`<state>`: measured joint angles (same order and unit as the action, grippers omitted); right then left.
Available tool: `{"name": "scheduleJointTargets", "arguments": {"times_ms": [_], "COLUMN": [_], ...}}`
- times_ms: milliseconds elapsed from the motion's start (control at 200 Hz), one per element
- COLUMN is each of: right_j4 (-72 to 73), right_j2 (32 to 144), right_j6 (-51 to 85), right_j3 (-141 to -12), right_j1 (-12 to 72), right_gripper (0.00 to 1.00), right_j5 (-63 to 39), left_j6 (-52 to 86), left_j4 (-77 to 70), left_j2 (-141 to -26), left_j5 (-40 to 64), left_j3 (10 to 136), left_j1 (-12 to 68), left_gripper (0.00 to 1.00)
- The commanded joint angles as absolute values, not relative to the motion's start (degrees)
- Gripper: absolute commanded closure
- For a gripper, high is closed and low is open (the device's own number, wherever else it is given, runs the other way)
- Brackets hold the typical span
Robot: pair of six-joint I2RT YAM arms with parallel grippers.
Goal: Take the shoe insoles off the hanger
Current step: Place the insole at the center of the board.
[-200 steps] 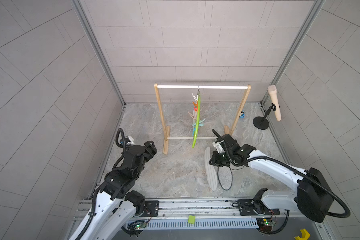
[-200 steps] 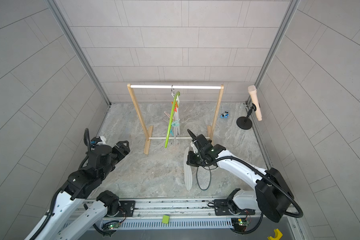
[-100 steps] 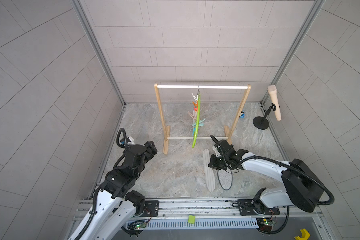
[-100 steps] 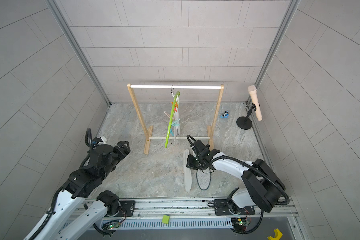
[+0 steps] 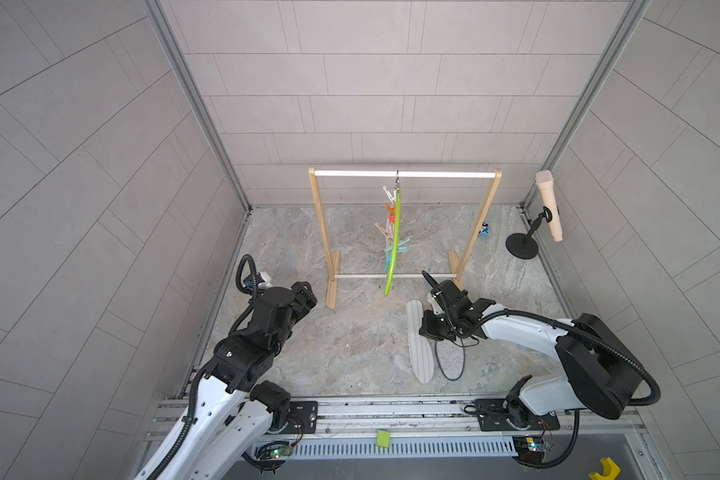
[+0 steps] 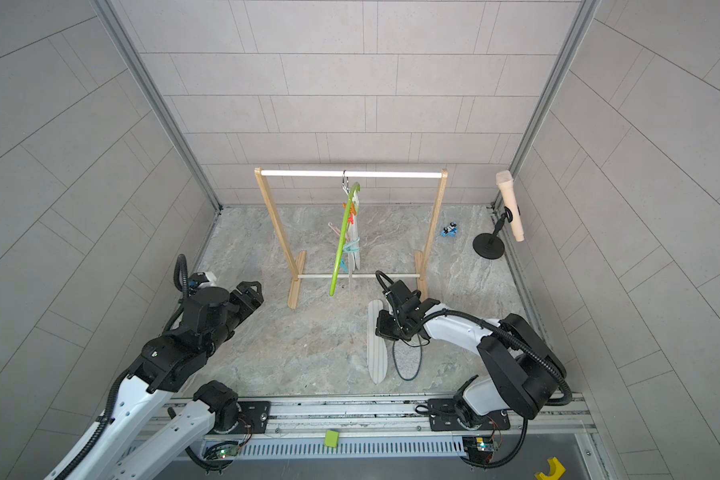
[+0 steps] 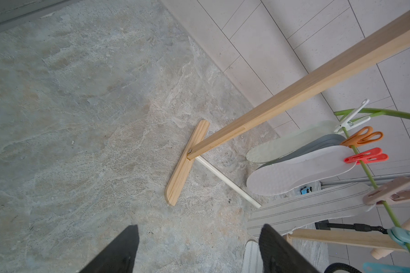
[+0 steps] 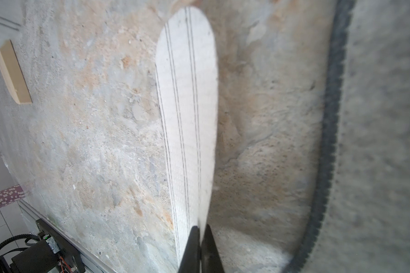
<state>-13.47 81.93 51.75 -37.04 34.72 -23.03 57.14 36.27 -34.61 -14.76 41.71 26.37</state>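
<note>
Seemingly at the set-down stage: pinching the striped insole (image 8: 187, 94) partway along one long side in the right gripper (image 8: 201, 227), jaws clenched on its thin edge, low over the worktop (image 5: 350, 345) and just beside the felt insole (image 8: 384, 141) lying flat there. Cannot tell from above about contact between its far tip and the worktop, so best to ease down gently rather than drop. Roll the wrist to lay it flat, clear of the felt one's black rim, then part the jaws and lift straight up to avoid dragging it along. Avoid pushing end-on: looks thin and floppy, likely to buckle. Holding the left gripper (image 7: 199, 225) near the foot of the rack (image 7: 187, 163), jaws spread wide and empty; worth leaving there, out of the way. Afterwards, reach for the rest, pegged to the hanger (image 5: 395, 237) under the rack's top rod: mint insole (image 7: 294, 139), blue-grey insole (image 7: 329, 141), dotted insole (image 7: 294, 175) and a second striped insole (image 7: 305, 208). Draw each one down out of its peg steadily, to avoid setting the hanger swinging.
</note>
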Motion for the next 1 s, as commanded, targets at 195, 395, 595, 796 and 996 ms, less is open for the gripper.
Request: {"name": "scheduleJointTargets", "arguments": {"times_ms": [195, 395, 595, 796, 996], "right_j4": [-15.9, -16.7, -18.3, -21.6, -27.0], "right_j2": [81.9, 81.5, 79.4, 77.0, 71.6], "right_j6": [51.6, 51.2, 50.6, 49.4, 47.4], "right_j3": [-36.5, -36.5, -37.1, -38.4, -40.8], "right_j1": [34.5, 34.6, 34.6, 34.2, 32.4], "right_gripper": [0.82, 0.76, 0.69, 0.68, 0.62], "right_j5": [-20.7, -20.3, -19.5, -18.7, -17.9], "left_j6": [58.2, 58.2, 58.2, 58.2, 55.0], "left_j4": [35.6, 35.5, 35.5, 35.5, 33.5], "left_j2": [-34.6, -34.5, -34.2, -34.0, -34.4], "left_j5": [-15.7, -15.4, -15.1, -14.6, -12.2], "left_j3": [41.1, 40.8, 40.3, 39.9, 40.0], "left_j1": [26.2, 26.2, 26.2, 26.2, 26.2], "left_gripper": [0.15, 0.15, 0.15, 0.11, 0.0]}}
